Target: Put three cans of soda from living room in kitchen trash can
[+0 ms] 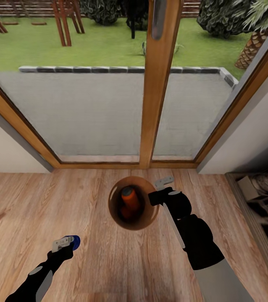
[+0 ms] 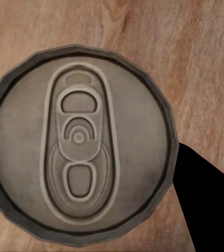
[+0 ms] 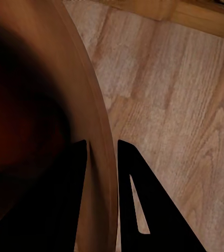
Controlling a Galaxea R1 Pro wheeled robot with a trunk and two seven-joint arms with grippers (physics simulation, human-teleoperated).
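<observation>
The tash can [image 1: 147,219], a round bin that is copper-brown inside, stands on the wood floor just before the glass door. Two orange cans of soda [image 1: 130,202] are inside it. My right gripper [image 1: 159,189] is at the bin's right rim. In the right wrist view its dark fingers [image 3: 74,202] straddle the rim [image 3: 102,152], one inside and one outside, shut on it. My left gripper [image 1: 64,244] hangs low at the left, away from the bin, shut on another can of soda [image 2: 80,147]. That can's grey pull-tab top faces the left wrist camera, and its side looks blue [image 1: 74,241] from the head.
A wood-framed glass door [image 1: 155,84] closes the far side, with a grey patio and lawn beyond. White walls flank it. A dark shelf unit [image 1: 262,201] holding objects runs along the right edge. Light wood floor [image 1: 88,268] spreads around the bin.
</observation>
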